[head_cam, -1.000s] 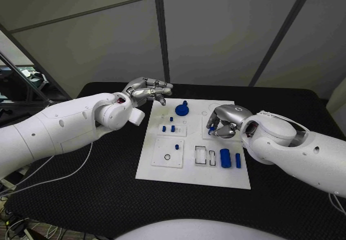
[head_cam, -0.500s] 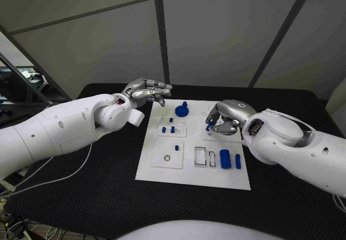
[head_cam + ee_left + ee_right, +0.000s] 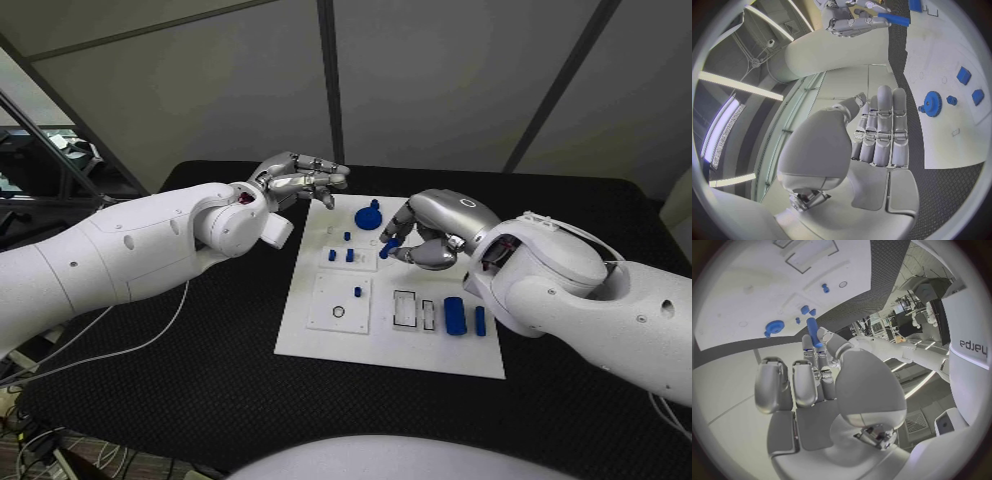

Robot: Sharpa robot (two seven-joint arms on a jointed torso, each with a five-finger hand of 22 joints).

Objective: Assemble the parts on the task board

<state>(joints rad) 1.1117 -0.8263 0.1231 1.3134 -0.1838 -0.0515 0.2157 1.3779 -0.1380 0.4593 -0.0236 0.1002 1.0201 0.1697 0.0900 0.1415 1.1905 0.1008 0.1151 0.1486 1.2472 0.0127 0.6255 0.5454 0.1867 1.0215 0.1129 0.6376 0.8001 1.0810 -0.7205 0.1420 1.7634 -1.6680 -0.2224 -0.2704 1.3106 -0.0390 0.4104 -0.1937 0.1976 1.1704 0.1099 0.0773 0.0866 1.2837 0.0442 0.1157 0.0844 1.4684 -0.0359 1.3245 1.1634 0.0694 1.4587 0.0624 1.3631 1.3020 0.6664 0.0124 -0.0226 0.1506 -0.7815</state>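
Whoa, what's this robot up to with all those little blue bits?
It is fitting small blue parts into a white task board on a black table. The right hand pinches a blue peg above the board. The left hand hovers at the board's far corner, holding nothing. A blue gear and other blue pieces sit on the board.

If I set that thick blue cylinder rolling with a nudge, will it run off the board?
Probably rolls: the thick blue cylinder looks round and lies on its side on the flat task board. It looks rigid. The slimmer blue pin beside it might stop it.
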